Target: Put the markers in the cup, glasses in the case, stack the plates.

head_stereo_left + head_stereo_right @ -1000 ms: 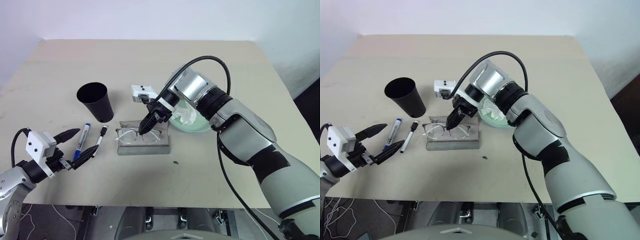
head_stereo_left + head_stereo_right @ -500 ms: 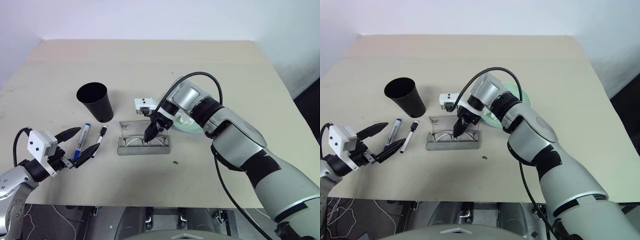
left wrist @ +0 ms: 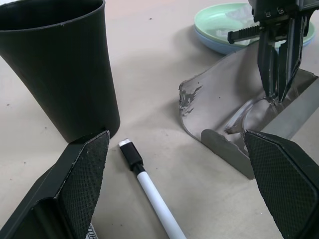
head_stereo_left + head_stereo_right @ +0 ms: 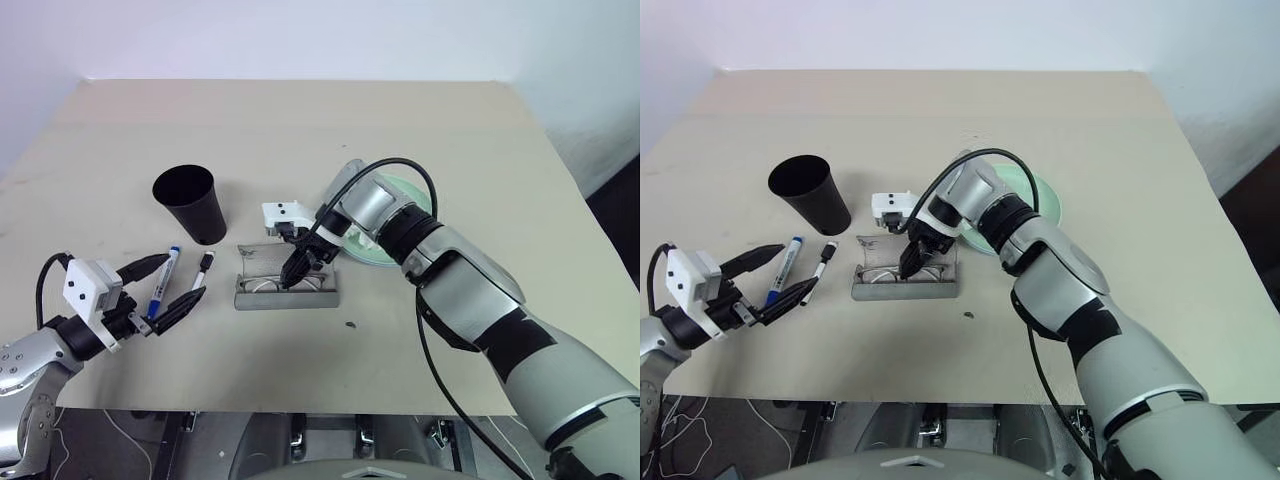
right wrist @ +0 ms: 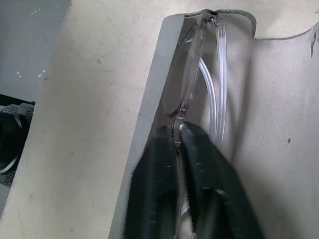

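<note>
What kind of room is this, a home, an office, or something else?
Probably a lab or test room rather than a home. A plain beige table stands against a bare white wall, with loose cables on the floor under its front edge. A few everyday things are laid out, like a black cup and a glasses case.

A beige table (image 4: 300, 130) carries everything. A small dark speck (image 4: 351, 324) lies on the table, near its front edge

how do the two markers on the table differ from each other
The blue-capped marker lies nearer the left gripper, between its open fingers; the black-capped marker lies beside it, nearer the case. Cap colour differs: blue against black. Both are slim, white-bodied, flat on the table, caps toward the cup.
</note>
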You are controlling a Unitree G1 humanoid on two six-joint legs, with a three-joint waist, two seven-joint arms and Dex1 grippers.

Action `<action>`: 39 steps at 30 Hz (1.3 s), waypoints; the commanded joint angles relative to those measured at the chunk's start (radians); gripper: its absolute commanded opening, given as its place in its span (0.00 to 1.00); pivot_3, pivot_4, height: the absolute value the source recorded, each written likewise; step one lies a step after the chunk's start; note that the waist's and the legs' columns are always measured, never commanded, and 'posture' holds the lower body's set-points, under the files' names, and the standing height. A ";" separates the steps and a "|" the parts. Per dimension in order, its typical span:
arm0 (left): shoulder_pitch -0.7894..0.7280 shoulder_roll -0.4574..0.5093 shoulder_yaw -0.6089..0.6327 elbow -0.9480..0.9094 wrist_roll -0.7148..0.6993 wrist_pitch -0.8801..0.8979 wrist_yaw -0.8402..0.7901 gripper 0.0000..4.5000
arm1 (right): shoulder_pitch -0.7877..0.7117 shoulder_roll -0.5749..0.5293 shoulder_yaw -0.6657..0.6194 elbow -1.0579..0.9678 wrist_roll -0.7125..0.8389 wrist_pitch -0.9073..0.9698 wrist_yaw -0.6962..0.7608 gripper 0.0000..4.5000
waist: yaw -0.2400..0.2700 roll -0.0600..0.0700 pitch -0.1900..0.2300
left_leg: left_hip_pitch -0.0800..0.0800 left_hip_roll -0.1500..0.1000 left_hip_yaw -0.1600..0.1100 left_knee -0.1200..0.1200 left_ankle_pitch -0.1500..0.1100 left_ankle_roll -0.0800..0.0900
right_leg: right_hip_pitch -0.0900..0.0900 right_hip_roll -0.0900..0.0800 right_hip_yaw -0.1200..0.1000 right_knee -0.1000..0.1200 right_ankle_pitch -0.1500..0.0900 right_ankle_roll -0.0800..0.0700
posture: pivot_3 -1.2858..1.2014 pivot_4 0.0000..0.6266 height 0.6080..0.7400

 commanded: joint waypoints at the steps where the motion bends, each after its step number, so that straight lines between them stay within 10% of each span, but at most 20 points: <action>1: -0.006 0.015 0.010 -0.007 0.003 -0.014 -0.006 1.00 | -0.003 0.006 -0.031 -0.018 -0.019 0.004 0.013 0.38 | 0.000 0.000 0.000 | 0.000 0.000 0.000 0.000 0.000 0.000 | 0.000 0.000 0.000 0.000 0.000 0.000 | 0.52 0.24 0.55; 6: -0.010 0.015 0.004 -0.002 0.009 -0.014 -0.011 1.00 | -0.020 0.008 -0.054 0.001 -0.034 0.041 0.015 0.75 | 0.000 0.000 0.000 | 0.000 0.000 0.000 0.000 0.000 0.000 | 0.001 0.000 0.000 0.000 0.000 0.000 | 0.52 0.24 0.55; 16: -0.025 0.012 -0.006 0.011 0.012 -0.016 -0.016 1.00 | -0.119 -0.012 -0.156 0.052 0.002 0.105 0.016 0.75 | -0.001 0.000 0.000 | 0.000 0.000 0.000 0.000 0.001 -0.001 | 0.001 0.000 0.000 0.000 0.000 0.000 | 0.52 0.24 0.55; 27: -0.025 0.005 0.009 0.015 0.003 -0.011 -0.009 1.00 | -0.141 -0.016 -0.385 0.136 0.037 0.095 -0.222 0.03 | -0.001 0.000 0.000 | 0.000 0.000 0.000 0.000 0.001 -0.001 | 0.001 0.000 0.000 0.001 0.000 0.000 | 0.52 0.24 0.55; 39: -0.018 -0.008 0.042 0.025 -0.028 -0.002 0.010 1.00 | -0.057 0.022 -0.432 0.195 -0.009 -0.049 -0.401 0.01 | -0.002 0.000 0.000 | -0.001 0.000 0.000 0.000 0.002 0.002 | 0.001 0.000 0.000 0.001 0.000 0.000 | 0.52 0.24 0.55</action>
